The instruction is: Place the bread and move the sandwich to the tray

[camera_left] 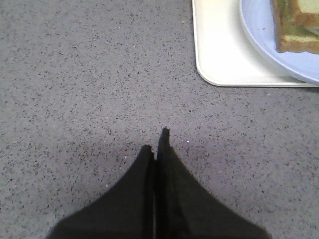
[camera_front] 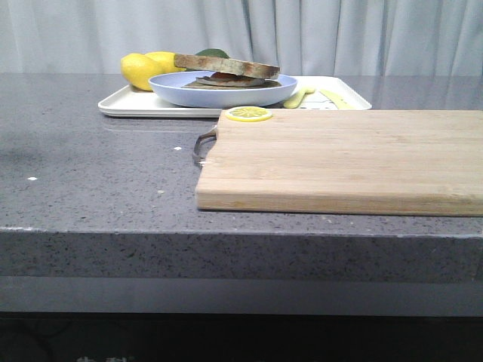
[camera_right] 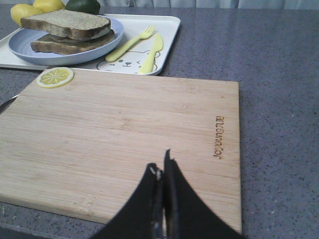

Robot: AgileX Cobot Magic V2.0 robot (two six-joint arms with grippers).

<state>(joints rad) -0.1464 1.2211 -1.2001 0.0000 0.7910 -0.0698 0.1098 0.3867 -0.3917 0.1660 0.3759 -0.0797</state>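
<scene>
The bread (camera_front: 226, 65) lies as the top slice of the sandwich (camera_front: 230, 81) on a round light-blue plate (camera_front: 173, 89). The plate stands on the white tray (camera_front: 128, 105) at the back of the counter. The filling between the slices is mostly hidden. In the right wrist view the bread (camera_right: 67, 22) covers the lower slice (camera_right: 70, 47). My right gripper (camera_right: 162, 164) is shut and empty above the wooden cutting board (camera_right: 124, 124). My left gripper (camera_left: 157, 142) is shut and empty over the grey counter, near the tray's corner (camera_left: 214, 55). Neither gripper shows in the front view.
The cutting board (camera_front: 339, 158) with a metal handle lies in front of the tray, with a lemon slice (camera_front: 249, 114) on its far corner. Two lemons (camera_front: 143, 69) and a lime (camera_front: 213, 53) sit on the tray behind the plate. A yellow fork (camera_right: 129, 44) and knife (camera_right: 152, 52) lie on the tray.
</scene>
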